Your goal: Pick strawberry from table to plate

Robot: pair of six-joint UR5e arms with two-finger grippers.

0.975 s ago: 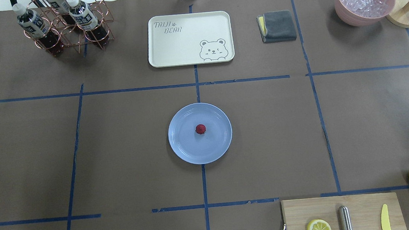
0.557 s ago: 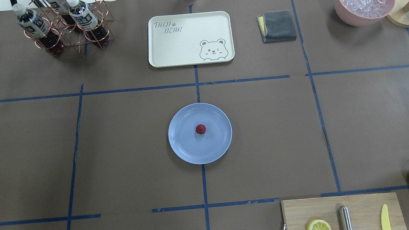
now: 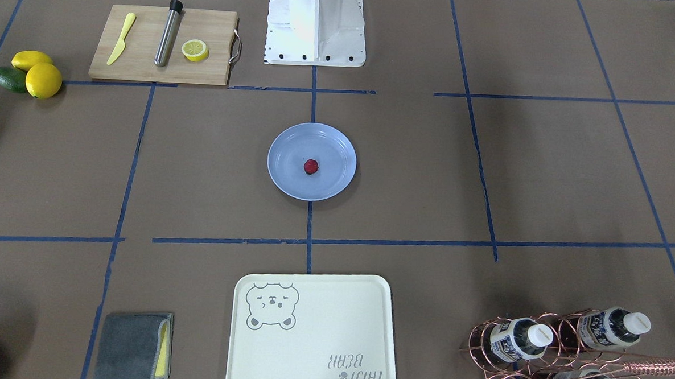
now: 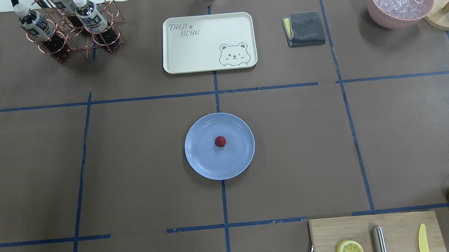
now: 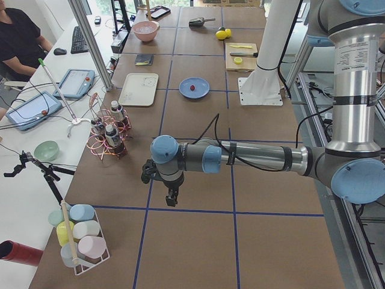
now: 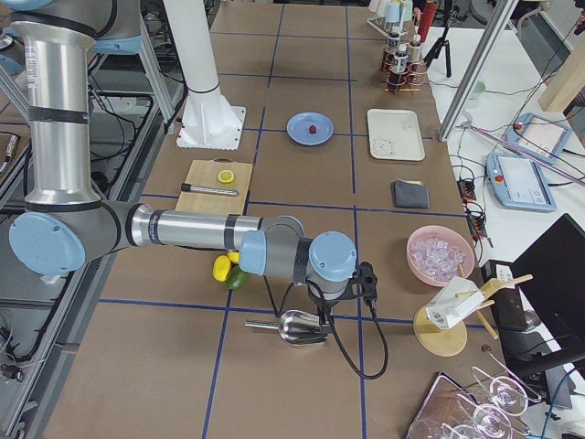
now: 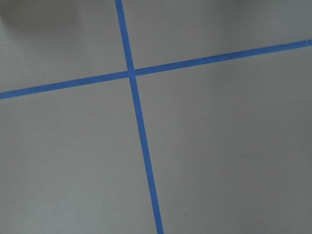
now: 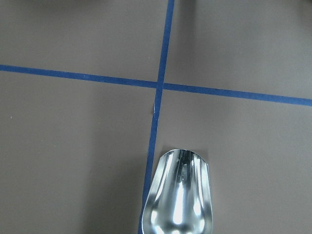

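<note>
On your table point(image 4: 131, 170), the plate point(image 4: 203, 166) sits at the centre. The left gripper point(image 5: 171, 197) and right gripper point(image 6: 322, 311) hang well away from it; you cannot tell whether their fingers are apart. The strawberry point(image 4: 220, 141) lies mid-plate, so the job looks done.

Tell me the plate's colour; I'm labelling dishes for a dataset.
The plate is plain light blue, shown best in the overhead exterior view.

strawberry point(image 4: 220, 141): sitting at the middle of the plate point(image 4: 203, 160), centre of the overhead view
tray point(image 4: 193, 51): lying above the plate
cutting board point(image 4: 396, 228): lying at lower right
</note>
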